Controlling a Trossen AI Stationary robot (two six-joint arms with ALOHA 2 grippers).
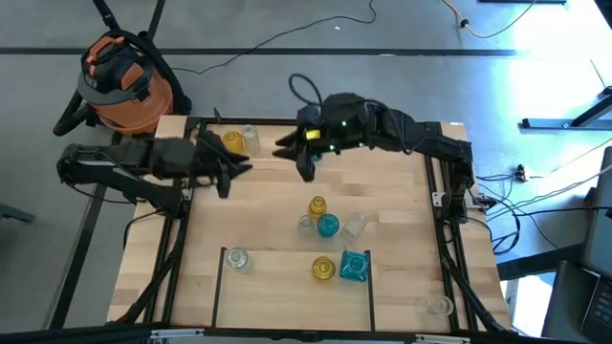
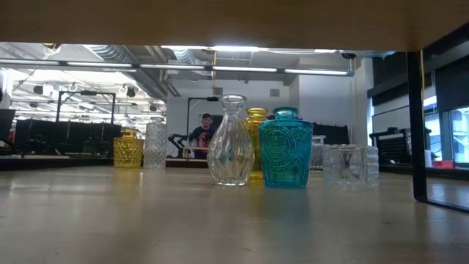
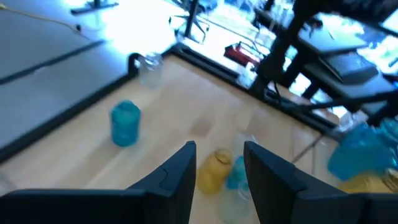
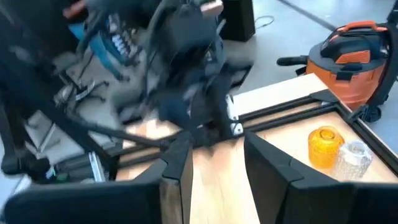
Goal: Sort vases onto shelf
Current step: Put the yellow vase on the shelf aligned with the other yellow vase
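Upper centre of high view: amber vase [image 1: 232, 140] sat just behind left gripper [image 1: 239, 168], nearer than right gripper [image 1: 293, 151]; both spread, empty.

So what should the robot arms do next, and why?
Probably the left gripper should reach for the amber vase at the table's far edge. Both grippers hold nothing, jaws parted, the right gripper hovering mid-table. That vase and the clear vase beside it stand far from the shelf, and the left arm is nearest them.
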